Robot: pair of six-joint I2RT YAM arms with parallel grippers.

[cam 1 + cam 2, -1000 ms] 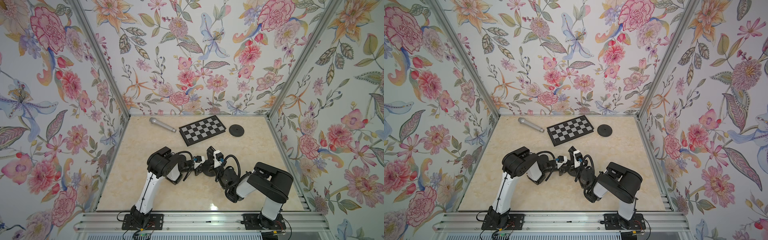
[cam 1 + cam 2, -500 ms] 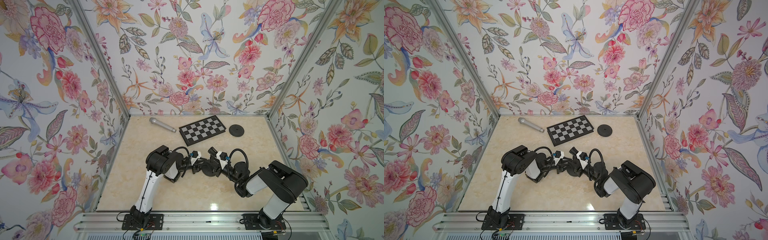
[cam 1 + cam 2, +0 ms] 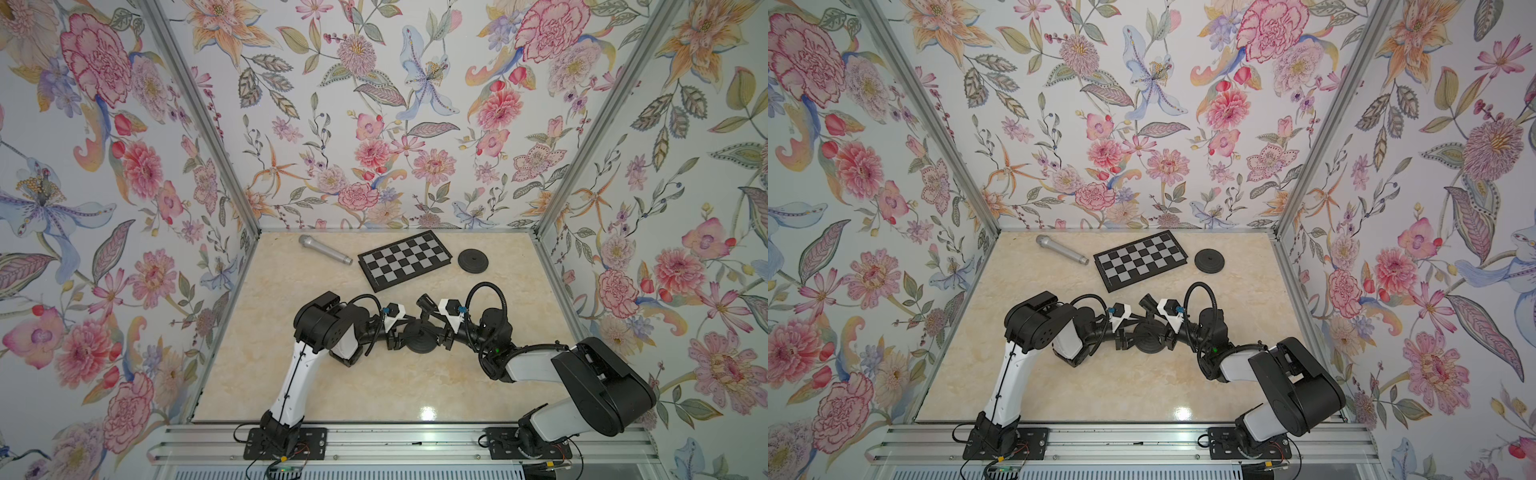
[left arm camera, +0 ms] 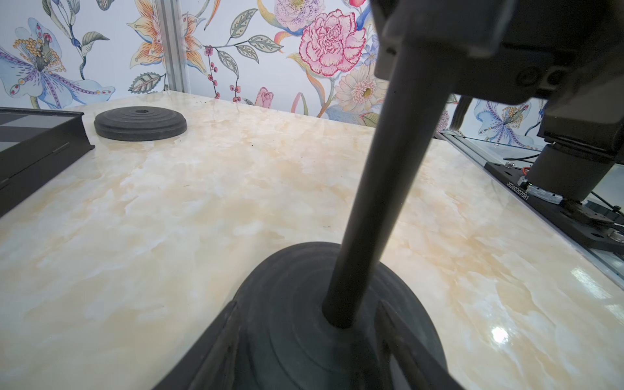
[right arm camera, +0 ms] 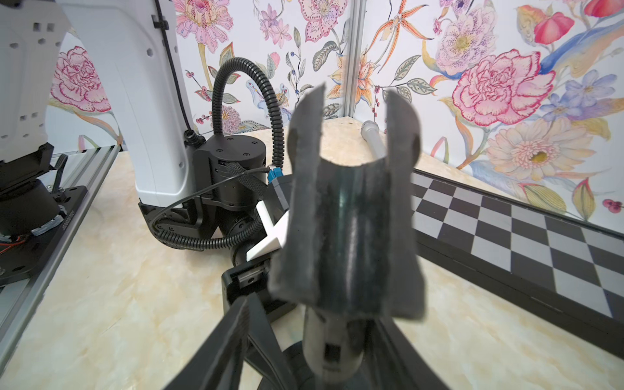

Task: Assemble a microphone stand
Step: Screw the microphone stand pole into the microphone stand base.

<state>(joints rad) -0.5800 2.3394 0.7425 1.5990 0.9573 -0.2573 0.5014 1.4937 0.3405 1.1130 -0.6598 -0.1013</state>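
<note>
**Stand is up mid-counter; mic next, L arm nearer**

Obs: stand base (image 3: 419, 344) sits mid-counter (image 3: 374, 386), btw my two wrists. Pole (image 4: 388, 189) is seated in the base's centre hole. Clip (image 5: 351, 216) is on top of the pole, U-mouth up.

L jaws: apart, low at counter level, fingers (image 4: 219, 351) either side of the base. Can't tell if they graze the rim.
R jaws: apart, up at the clip neck, w/ a gap showing beside the pole in the R wrist view. Not clamped on anything.

Mic (image 3: 325, 249) lies flat near the back wall, well apart from both jaws.
- Long axis is diagonal: grille head twd the far-L corner, tail twd the checkerboard (image 3: 405, 259), just beside it.
- Spare disc (image 3: 473, 261) sits past the board on the R side. Prob. not needed.

Judgement:
- Step left = mic into clip.
- Mic lies beyond the stand and off to the L, so the L arm has the shorter reach.
- Grip should close across the barrel, i.e. square to that diagonal.
- R jaws are well placed to steady the pole.
- Risk: w/ both jaws apart nothing holds the stand, and a bump could tip it.
</note>
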